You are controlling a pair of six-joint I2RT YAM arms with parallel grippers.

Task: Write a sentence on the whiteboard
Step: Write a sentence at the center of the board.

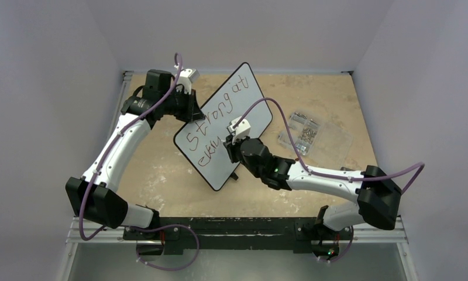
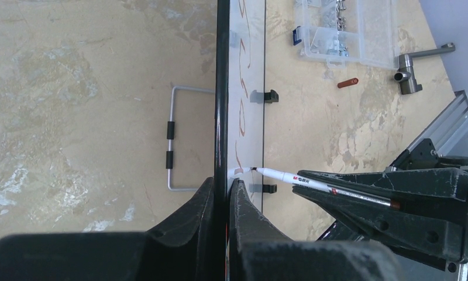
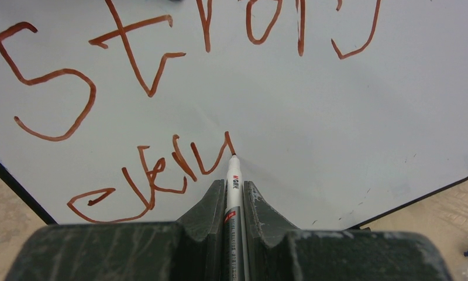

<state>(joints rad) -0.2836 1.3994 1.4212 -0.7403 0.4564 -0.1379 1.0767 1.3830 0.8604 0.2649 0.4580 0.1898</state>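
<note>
Table [image 1: 161, 184] by whiteboard [image 1: 250, 114]: clear box [image 1: 331, 143], metal bits [image 1: 306, 133] inside.

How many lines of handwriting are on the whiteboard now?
2. The upper line runs across the whiteboard; the shorter lower line lies under its start, ending at the marker tip. The right arm may hide more.

We stretch our left arm [image 1: 119, 143] forward, left gripper [image 2: 222, 187] pinched on the whiteboard [image 1: 246, 96]; our right arm [image 1: 328, 178] bends inward, right gripper [image 3: 234, 187] clamping a pen [image 3: 233, 171].
</note>
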